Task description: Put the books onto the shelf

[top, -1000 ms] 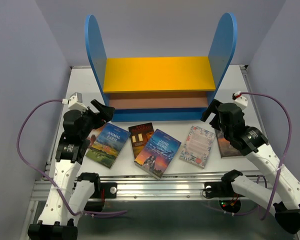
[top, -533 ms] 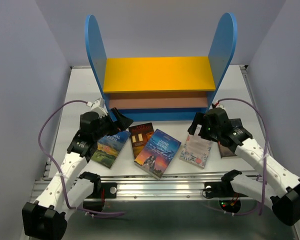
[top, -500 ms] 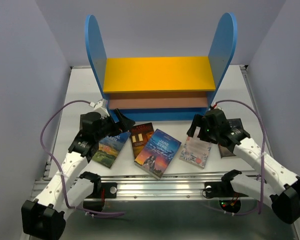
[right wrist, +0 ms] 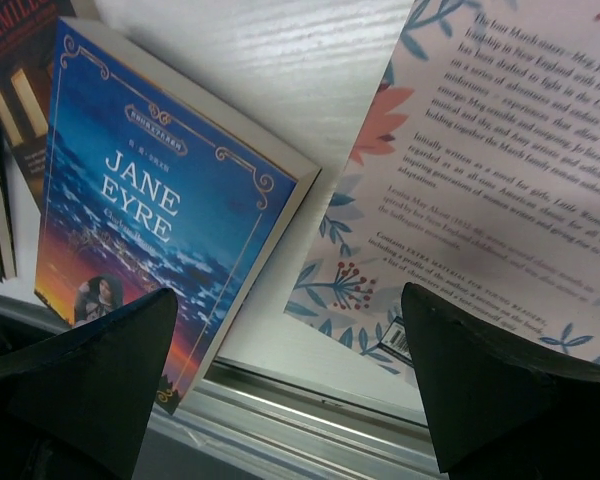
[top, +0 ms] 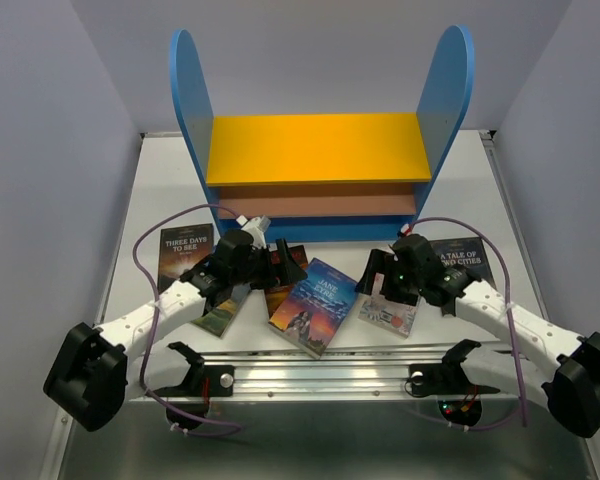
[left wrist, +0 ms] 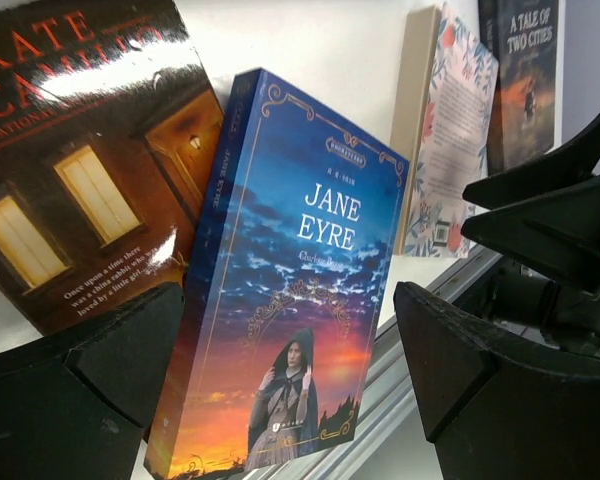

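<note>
From above, the paperbacks (top: 185, 252) lie flat before the blue-sided shelf (top: 315, 150), the left gripper (top: 288, 262) and right gripper (top: 372, 275) both spread wide and empty either side of glossy Jane Eyre (top: 320, 300). The left wrist frames its blue spine between blunt black fingers (left wrist: 90, 380); the right wrist shows bare white table (right wrist: 270, 80) separating it from the floral book (right wrist: 480, 200).

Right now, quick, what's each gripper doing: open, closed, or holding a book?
Left gripper: open, holding nothing, pointed at the blue-and-orange Jane Eyre paperback.
Right gripper: open, holding nothing, near the floral-covered paperback.
</note>
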Robot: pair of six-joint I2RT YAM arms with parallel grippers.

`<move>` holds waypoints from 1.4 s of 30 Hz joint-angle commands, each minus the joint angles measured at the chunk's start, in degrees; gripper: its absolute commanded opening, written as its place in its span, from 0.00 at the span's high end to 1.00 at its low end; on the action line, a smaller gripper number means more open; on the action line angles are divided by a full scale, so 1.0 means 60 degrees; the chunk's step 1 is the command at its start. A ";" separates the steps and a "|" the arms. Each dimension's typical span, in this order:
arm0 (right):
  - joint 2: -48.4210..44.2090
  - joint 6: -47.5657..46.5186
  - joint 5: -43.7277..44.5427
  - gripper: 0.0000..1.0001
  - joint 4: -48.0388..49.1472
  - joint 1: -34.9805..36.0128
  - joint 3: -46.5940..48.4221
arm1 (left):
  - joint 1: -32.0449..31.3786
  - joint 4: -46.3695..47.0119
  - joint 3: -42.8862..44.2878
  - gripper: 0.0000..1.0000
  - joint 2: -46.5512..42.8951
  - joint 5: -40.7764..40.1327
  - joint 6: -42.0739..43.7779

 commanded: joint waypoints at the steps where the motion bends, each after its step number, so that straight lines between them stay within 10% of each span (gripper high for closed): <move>1: -0.0005 0.0549 -0.0355 0.00 0.0905 0.0307 -0.0270 | -0.0338 0.0594 0.0146 0.01 0.0216 0.0069 0.0139; 32: 0.2703 0.3405 0.0142 0.00 0.2855 0.2871 -0.0695 | -0.1334 0.0887 -0.0645 0.17 0.1858 0.1093 0.0228; 42: 0.3130 0.4329 0.0217 0.21 0.3235 0.2871 -0.1060 | -0.1438 0.3038 -0.1405 0.18 0.1331 0.2397 -0.0942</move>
